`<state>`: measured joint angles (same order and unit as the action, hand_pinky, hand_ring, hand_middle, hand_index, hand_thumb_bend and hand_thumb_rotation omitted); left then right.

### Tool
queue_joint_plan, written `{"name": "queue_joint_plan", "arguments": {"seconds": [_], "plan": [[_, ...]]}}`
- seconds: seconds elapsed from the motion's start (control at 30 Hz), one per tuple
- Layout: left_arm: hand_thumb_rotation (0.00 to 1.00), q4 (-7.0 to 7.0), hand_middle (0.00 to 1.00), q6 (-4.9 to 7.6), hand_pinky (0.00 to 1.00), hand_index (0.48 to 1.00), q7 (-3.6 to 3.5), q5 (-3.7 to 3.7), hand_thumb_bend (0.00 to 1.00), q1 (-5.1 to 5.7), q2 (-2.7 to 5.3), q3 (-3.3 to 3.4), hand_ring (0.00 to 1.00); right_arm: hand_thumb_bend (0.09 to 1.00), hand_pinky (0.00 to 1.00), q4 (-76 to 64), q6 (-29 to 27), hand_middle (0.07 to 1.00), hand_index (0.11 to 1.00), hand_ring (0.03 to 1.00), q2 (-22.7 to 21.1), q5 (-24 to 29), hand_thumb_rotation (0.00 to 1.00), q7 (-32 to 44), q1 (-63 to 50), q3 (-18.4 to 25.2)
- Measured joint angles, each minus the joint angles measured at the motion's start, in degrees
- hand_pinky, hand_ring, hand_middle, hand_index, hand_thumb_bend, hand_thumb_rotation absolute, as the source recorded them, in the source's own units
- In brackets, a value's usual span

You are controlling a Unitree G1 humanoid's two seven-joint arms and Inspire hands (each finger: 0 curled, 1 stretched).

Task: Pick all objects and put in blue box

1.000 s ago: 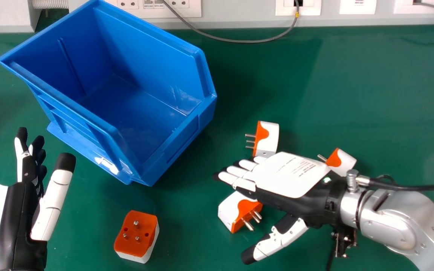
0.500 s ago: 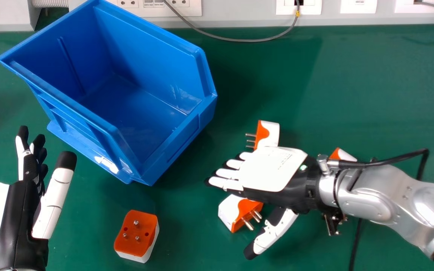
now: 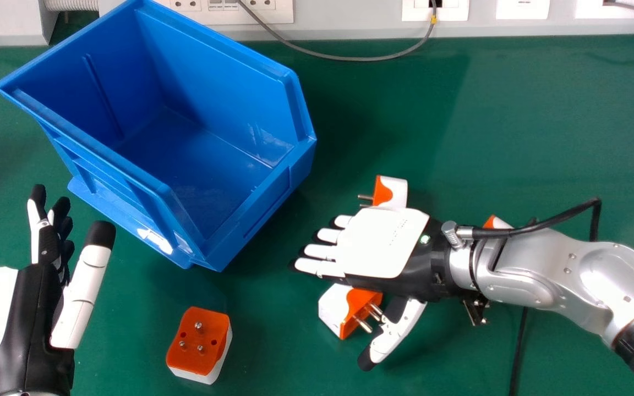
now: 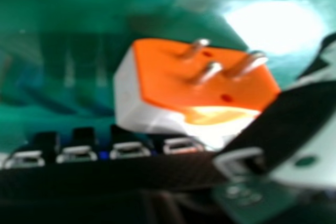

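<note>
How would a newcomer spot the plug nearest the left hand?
Find the big blue box. Below its lowest corner in the head view lies an orange-and-white plug, pins up. Unlike the other three plugs, each partly hidden by the right hand or its arm, it lies wholly uncovered.

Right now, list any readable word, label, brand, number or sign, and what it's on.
No text can be read.
Right hand, on its white back: faint print, too small to read.
Long socket panel behind the blue box: small marks, too small to read.
White wall plate farther right: tiny mark, too small to read.
</note>
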<state>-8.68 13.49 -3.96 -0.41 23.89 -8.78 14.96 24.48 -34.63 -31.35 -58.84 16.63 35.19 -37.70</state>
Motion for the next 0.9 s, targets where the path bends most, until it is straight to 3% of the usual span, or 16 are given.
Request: {"name": "queue_joint_plan", "arguments": {"seconds": [0.47, 0.7, 0.9], "plan": [[0.89, -0.48, 1.00, -0.40, 1.00, 1.000, -0.05, 0.00, 0.79, 0.01, -0.04, -0.03, 1.00, 0.431, 0.98, 0.2, 0.0, 1.000, 0.987, 1.000, -0.1, 0.2, 0.69, 0.1, 0.1, -0.3], [0.89, -0.47, 1.00, -0.43, 1.00, 1.000, -0.07, 0.01, 0.77, -0.06, -0.15, -0.02, 1.00, 0.425, 0.98, -0.4, -3.0, 1.000, 0.977, 1.000, -1.5, 0.1, 0.70, -0.1, 0.1, -0.3], [0.89, -0.48, 1.00, -1.52, 1.00, 1.000, 0.38, 0.54, 0.78, -0.33, -0.36, 0.03, 1.00, 0.416, 0.97, -2.8, -5.0, 1.000, 0.972, 1.000, -3.7, 0.0, 0.70, 0.0, 0.1, -0.1]]}}
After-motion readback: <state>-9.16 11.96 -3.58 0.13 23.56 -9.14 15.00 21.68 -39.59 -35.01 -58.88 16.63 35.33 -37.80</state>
